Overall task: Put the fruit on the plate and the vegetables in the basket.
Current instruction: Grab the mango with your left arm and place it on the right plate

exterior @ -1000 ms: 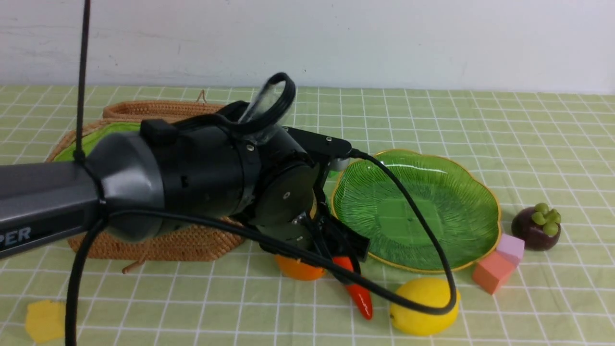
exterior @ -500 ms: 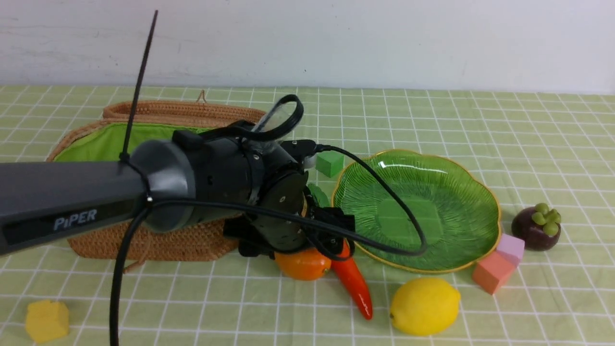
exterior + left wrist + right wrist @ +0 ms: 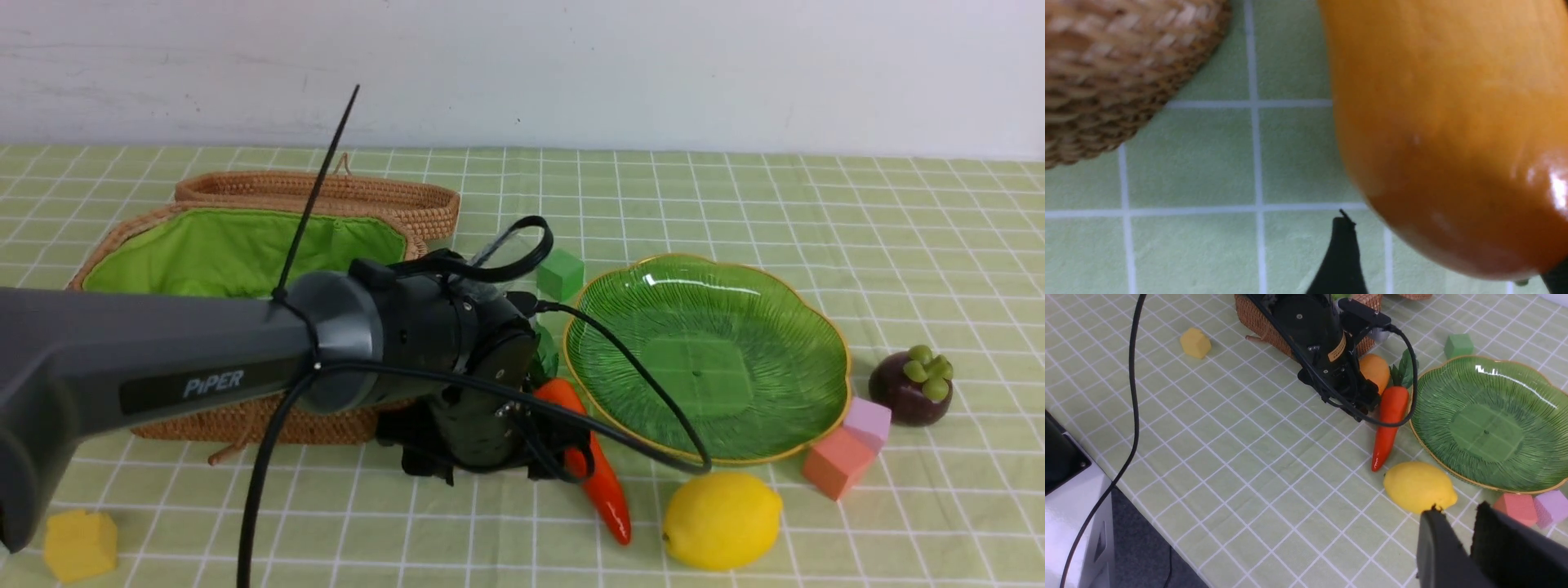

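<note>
My left gripper reaches down just in front of the wicker basket. Its jaws stand open on either side of the orange-yellow mango, with tablecloth showing between one fingertip and the fruit. The front view hides the mango behind the wrist. The carrot lies right beside it, next to the green plate, which holds nothing. The lemon lies near the front and the mangosteen right of the plate. My right gripper hovers high above the table, slightly open and holding nothing.
Foam cubes lie about: yellow at the front left, green behind the plate, and red and purple against the plate's right rim. The left arm's black cable loops over the plate's edge. The basket's lid lies open behind it.
The left wrist has dropped lower and nearer the front, so it now hides the mango in the front view. Its jaws have spread wider. More of the basket's green lining shows.
</note>
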### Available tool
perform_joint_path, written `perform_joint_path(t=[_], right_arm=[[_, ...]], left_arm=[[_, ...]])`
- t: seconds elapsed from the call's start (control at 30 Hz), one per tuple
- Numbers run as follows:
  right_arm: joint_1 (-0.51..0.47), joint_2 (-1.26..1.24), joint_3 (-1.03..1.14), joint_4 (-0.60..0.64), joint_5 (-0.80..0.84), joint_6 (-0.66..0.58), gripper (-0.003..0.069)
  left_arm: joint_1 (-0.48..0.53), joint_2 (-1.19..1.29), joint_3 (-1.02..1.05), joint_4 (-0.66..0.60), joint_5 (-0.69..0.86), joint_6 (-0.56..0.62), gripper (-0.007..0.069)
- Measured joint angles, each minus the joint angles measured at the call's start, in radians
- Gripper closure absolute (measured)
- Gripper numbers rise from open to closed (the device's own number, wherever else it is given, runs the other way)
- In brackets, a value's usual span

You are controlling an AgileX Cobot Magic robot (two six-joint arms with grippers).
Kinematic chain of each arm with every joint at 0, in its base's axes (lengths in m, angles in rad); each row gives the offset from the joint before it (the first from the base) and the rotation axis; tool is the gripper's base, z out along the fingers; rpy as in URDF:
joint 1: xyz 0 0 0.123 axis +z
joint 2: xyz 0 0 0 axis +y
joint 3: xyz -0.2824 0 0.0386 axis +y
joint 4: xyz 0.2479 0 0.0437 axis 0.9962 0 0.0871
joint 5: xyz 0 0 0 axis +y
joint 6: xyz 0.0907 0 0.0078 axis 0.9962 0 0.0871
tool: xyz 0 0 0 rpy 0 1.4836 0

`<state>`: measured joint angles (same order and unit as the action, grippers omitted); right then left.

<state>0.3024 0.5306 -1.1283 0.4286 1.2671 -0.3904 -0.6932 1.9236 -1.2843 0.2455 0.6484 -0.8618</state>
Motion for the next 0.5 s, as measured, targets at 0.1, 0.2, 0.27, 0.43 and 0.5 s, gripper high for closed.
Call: perform_joint_path(t=[0.1, 0.2, 0.27, 0.43, 0.5], right_arm=[[0.000, 0.000, 0.000, 0.000, 0.000, 0.000, 0.0514], [0.000, 0.000, 0.000, 0.001, 0.000, 0.000, 0.0514], [0.000, 0.000, 0.000, 0.002, 0.000, 0.000, 0.0514], [0.000, 0.000, 0.000, 0.002, 0.000, 0.000, 0.0511], [0.000, 0.000, 0.000, 0.002, 0.000, 0.000, 0.0511]], left_arm=[[0.000, 0.000, 0.000, 0.000, 0.020, 0.001, 0.0087], [0.000, -0.013, 0.000, -0.016, 0.042, 0.003, 0.0095], [0.000, -0.028, 0.000, -0.016, 0.049, 0.015, 0.0097], [0.000, -0.067, 0.000, -0.008, 0.040, 0.025, 0.0095], [0.000, -0.069, 0.000, 0.004, 0.002, 0.028, 0.0092]])
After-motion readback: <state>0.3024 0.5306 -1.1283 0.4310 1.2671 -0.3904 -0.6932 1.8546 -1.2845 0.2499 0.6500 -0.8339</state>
